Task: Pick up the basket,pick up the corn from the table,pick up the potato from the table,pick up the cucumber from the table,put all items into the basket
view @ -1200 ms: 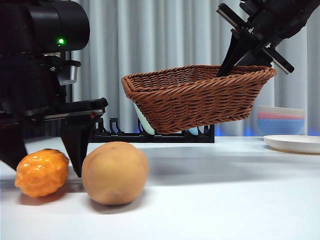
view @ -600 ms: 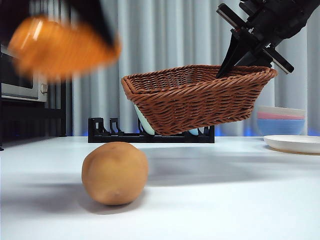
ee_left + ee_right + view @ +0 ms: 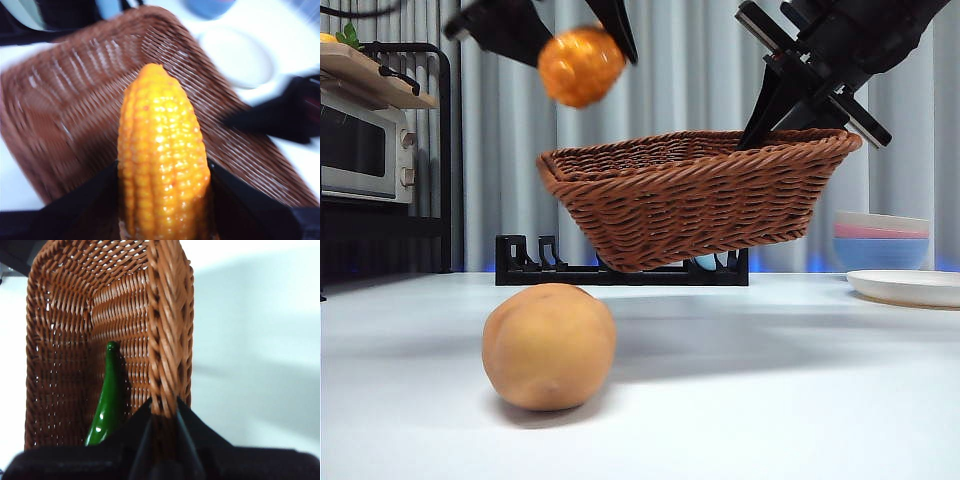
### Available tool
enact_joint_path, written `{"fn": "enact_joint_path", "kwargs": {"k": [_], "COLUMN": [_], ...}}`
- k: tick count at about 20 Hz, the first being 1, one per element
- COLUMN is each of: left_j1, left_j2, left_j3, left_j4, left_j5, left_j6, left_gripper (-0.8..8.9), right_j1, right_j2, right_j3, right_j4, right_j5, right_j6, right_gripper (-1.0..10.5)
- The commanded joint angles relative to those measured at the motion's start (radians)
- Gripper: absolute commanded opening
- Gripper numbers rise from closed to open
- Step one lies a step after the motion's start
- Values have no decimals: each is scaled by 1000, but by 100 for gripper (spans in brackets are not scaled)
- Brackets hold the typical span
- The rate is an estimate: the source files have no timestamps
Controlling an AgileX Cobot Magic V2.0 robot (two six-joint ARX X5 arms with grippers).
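The brown wicker basket point(image 3: 690, 195) hangs tilted above the table, and my right gripper point(image 3: 790, 105) is shut on its right rim point(image 3: 167, 360). A green cucumber point(image 3: 106, 395) lies inside it. My left gripper point(image 3: 582, 25) is shut on the orange-yellow corn point(image 3: 581, 66) and holds it just above the basket's left end; the left wrist view shows the corn point(image 3: 161, 160) over the basket's inside point(image 3: 75, 100). The tan potato point(image 3: 549, 346) rests on the white table, in front of the basket and below it.
A black dish rack point(image 3: 620, 268) stands behind the basket. Stacked bowls point(image 3: 881, 240) and a white plate point(image 3: 905, 286) sit at the right. A microwave point(image 3: 365, 150) on a shelf is at the far left.
My left gripper has lifted the corn off the table beside the potato and carried it up and right to above the basket. The basket has shifted slightly left.
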Motion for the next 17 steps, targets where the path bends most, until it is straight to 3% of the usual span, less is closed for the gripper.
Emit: {"fn": "enact_joint_path", "kwargs": {"k": [1, 6, 7, 9, 10, 14, 17], "left_j1": [18, 21, 20, 14, 14, 13, 13], "left_j2": [120, 230, 232, 232, 232, 230, 195], "left_j3": [90, 127, 127, 127, 129, 140, 217], "left_j4": [-47, -70, -71, -56, -53, -75, -230], "left_j5": [-14, 0, 21, 39, 43, 50, 101], "left_j6": [73, 127, 126, 122, 122, 111, 121], "left_gripper": [-8, 25, 141, 548, 590, 589, 589], "right_j1": [3, 3, 3, 3, 3, 2, -7], "right_j2": [-2, -2, -2, -2, -2, -2, -2], "right_j3": [5, 5, 5, 5, 5, 5, 5], "right_j4": [-1, -18, -18, -18, -18, -18, -5], "right_j5": [-11, -11, -12, -12, -12, -12, -11], "right_j6": [17, 17, 17, 17, 17, 17, 16], "right_gripper": [-17, -16, -16, -17, -17, -17, -17]}}
